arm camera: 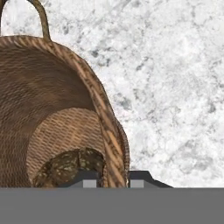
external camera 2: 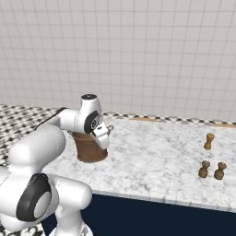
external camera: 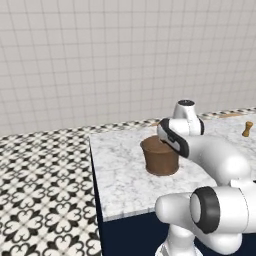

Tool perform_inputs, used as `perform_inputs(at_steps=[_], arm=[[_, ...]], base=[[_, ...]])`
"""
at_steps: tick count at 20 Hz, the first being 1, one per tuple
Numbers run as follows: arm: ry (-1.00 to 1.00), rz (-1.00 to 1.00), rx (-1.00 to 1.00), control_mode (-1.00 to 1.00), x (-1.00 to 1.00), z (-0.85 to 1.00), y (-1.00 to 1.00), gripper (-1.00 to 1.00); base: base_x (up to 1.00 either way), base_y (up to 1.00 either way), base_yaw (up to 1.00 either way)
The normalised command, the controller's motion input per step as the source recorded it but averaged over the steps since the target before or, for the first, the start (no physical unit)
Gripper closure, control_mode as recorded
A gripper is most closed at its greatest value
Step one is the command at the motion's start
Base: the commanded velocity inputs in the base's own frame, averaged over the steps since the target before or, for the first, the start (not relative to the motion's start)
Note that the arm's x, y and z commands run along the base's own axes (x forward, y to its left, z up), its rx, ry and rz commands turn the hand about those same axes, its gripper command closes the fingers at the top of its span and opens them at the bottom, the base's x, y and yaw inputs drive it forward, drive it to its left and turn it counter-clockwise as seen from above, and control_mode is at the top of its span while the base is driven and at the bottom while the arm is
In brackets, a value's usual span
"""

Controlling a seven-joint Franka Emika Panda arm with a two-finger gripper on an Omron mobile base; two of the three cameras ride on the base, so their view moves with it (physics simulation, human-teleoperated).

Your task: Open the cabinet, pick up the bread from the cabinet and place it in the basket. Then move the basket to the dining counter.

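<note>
Woven wicker is looming right under the hand camera: the basket (arm camera: 65,113) wall is running up between the two dark fingertips, so the gripper (arm camera: 113,178) is pinching the rim, one finger inside and one outside. That grip looks chosen for carrying the basket by its thick edge rather than by the thin looped handle (arm camera: 41,17). Down on the basket floor the bread (arm camera: 72,168) is lying, a mottled golden-brown lump, so the loading seems done. From the base views, the basket (external camera: 160,156) is sitting on the dining counter (external camera: 120,175), near its left end, with the arm bent low over it. Three small wooden shakers (external camera 2: 213,162) are standing well apart, toward the far right. My guess is that only letting go remains.
</note>
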Motion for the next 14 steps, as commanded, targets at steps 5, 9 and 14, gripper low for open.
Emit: perform_inputs(at_steps=[5, 9, 14], arm=[[-0.04, 0.0, 0.0, -1.0, 0.11, -0.25, 0.01, -1.0], [0.0, 0.0, 0.0, -1.0, 0.0, -0.05, 0.0, -1.0], [0.05, 0.0, -0.01, -1.0, 0.0, 0.29, 0.0, -1.0]], base=[[0.0, 0.0, 0.0], [0.0, 0.0, 0.0], [0.0, 0.0, 0.0]])
